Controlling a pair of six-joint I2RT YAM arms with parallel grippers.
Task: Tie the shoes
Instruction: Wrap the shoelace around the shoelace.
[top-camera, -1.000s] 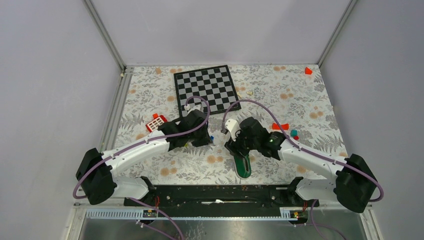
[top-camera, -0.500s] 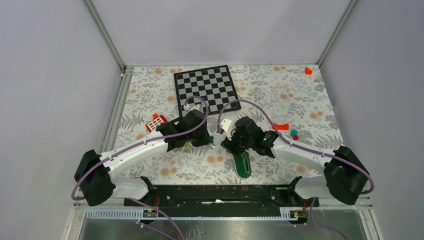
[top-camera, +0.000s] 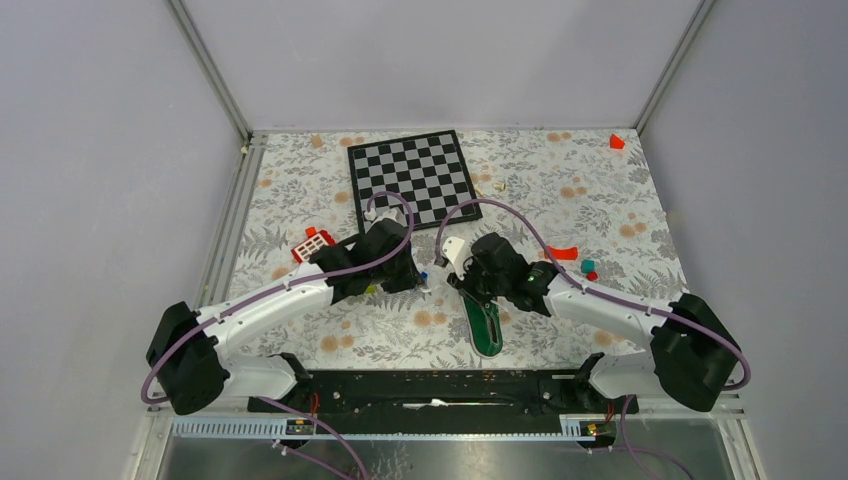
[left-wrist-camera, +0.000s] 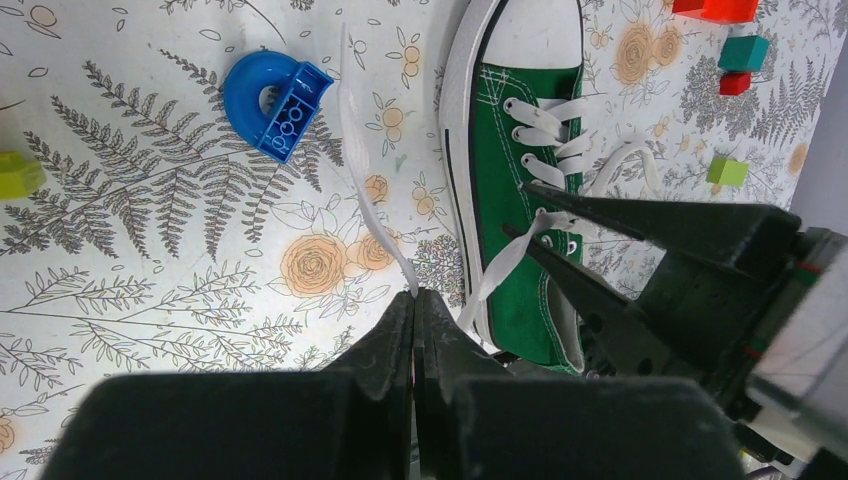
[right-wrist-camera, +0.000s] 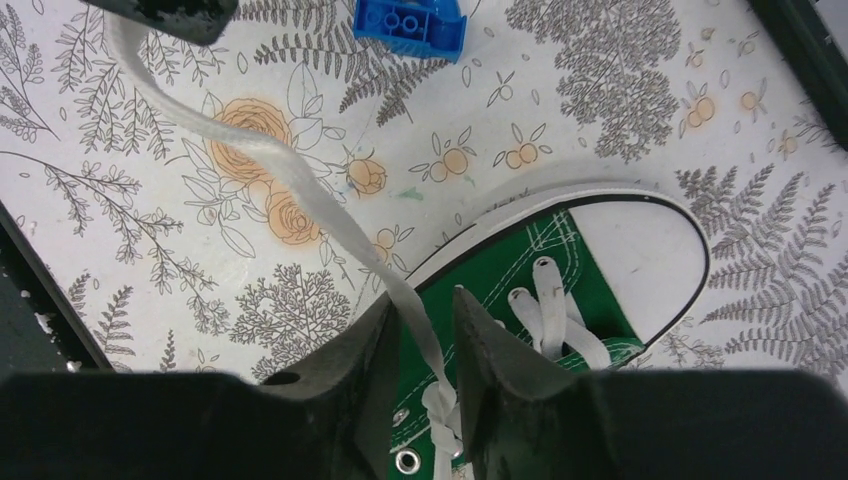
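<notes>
Clamping the white lace (right-wrist-camera: 290, 170) in left hand (left-wrist-camera: 415, 300), holding it out toward ten o'clock from shoe (left-wrist-camera: 500, 200); straddling it with right hand (right-wrist-camera: 425, 305), fingers apart, likely for a second grip.

The top camera sat high above and behind the arm bases, looking down over the whole table (top-camera: 600, 200) from afar. Each wrist camera looked steeply down past its own fingers, close to the table. Both wrist views shared the green sneaker (left-wrist-camera: 490, 180), the blue brick (left-wrist-camera: 275, 100) and the white lace (left-wrist-camera: 365, 180). The left one also took in the right gripper (left-wrist-camera: 515, 208).
</notes>
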